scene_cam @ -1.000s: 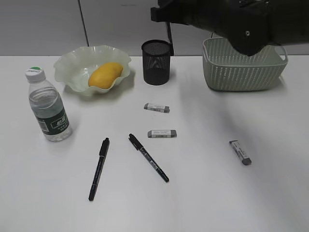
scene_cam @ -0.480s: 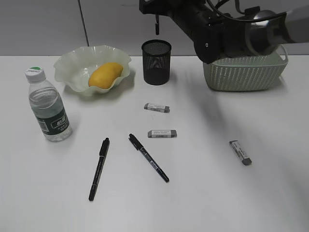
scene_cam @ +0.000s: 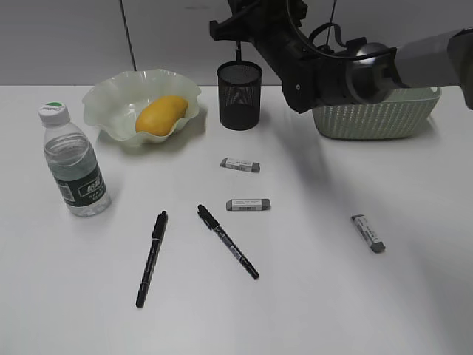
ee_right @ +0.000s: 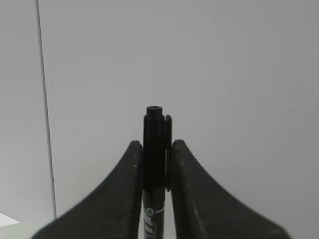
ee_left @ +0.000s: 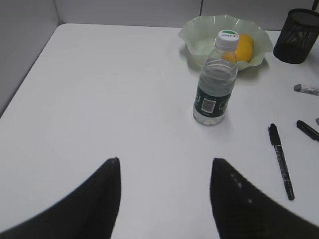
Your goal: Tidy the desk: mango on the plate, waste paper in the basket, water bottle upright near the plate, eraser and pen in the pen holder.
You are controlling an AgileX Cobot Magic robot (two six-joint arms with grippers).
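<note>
A white table [scene_cam: 310, 296] is sitting against a pale grey panelled wall [scene_cam: 74, 37]. The right gripper [ee_right: 154, 164] is clamping a black pen [ee_right: 154, 149], now hanging it just above the pen holder [scene_cam: 239, 95], having swung leftward from over the basket [scene_cam: 384, 115]. The left gripper [ee_left: 164, 199] is gaping wide and empty, the water bottle [ee_left: 215, 84] standing ahead of it.
</note>
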